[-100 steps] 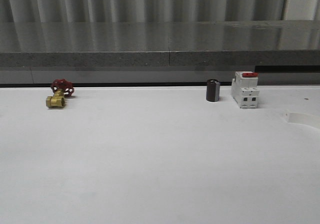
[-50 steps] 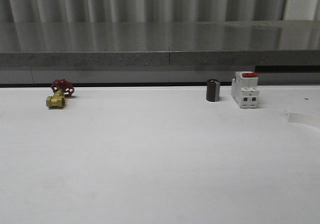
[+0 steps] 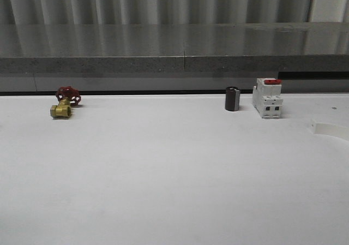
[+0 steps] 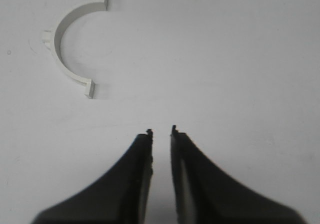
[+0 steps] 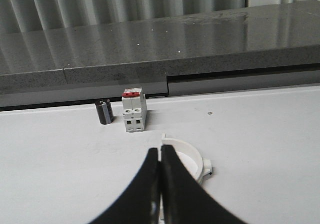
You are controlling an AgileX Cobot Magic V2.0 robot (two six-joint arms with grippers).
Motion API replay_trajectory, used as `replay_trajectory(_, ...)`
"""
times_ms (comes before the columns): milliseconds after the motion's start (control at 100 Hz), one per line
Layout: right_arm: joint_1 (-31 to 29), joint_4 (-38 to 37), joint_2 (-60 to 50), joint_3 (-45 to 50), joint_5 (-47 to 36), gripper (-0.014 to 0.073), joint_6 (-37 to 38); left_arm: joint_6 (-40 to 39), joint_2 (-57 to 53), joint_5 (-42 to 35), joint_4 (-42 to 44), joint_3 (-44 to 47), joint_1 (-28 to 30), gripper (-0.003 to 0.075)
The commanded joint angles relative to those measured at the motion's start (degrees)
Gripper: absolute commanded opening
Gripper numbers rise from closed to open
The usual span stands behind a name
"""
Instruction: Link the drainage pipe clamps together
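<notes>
In the left wrist view, the left claw (image 4: 160, 132) is hanging over the white tabletop (image 4: 225, 74) with its dark fingers nearly together, a thin slit between the tips and nothing in it. Just beyond it, one white plastic half-ring clamp (image 4: 67, 44) is lying flat on its edge, apart from the claw, with a small tab on the outside of the curve and a flange at each end.

In the right wrist view, the right claw (image 5: 160, 154) is pressed closed and empty, its tips sitting right in front of the second white plastic half-ring clamp (image 5: 192, 156), which is resting on the tabletop.

Both halves are looking light, stiff and smooth, so they may skid if nudged. Pinching across the thin wall at mid-arc, beside the tab, seems safest, leaving the end flanges free to mate.

Farther back, a small black cylinder (image 5: 104, 112) and a white breaker with a red switch (image 5: 133, 112) are standing side by side.
</notes>
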Motion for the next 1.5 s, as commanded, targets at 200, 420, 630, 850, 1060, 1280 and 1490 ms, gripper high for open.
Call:
replay_trajectory(200, -0.46, -0.53, -1.18, -0.92, -4.84, -0.0118, -0.22, -0.15, 3.73, -4.03, -0.78, -1.98, 0.01, 0.0650)
replay_trajectory(420, -0.46, -0.53, -1.18, -0.92, -4.84, -0.0118, -0.22, 2.36, 9.86, -3.25, -0.58, -5.62, 4.30, 0.0650)
replay_trajectory(630, -0.46, -0.53, -1.18, -0.92, -4.84, -0.0118, -0.22, 17.43, 21.60, -0.62, -8.21, -14.68, 13.64, 0.0650)
replay_trajectory(850, -0.46, -0.53, -1.18, -0.92, -4.84, -0.0118, -0.22, 22.32, 34.91, -0.51, -7.62, -22.82, 18.76, 0.0649)
replay_trajectory(1060, -0.46, -0.53, -1.18, -0.92, -4.84, -0.0118, -0.22, 25.46, 44.99, -2.05, -7.07, -28.95, 20.19, 0.0649)
replay_trajectory(1280, -0.46, -0.53, -1.18, -0.92, -4.84, -0.0118, -0.22, 25.56, 52.04, -4.23, -6.06, -33.04, 20.07, 0.0649)
replay_trajectory(1490, -0.46, -0.53, -1.18, -0.92, -4.84, -0.0118, -0.22, 25.56, 55.61, -5.23, -5.18, -33.81, 20.07, 0.0649)
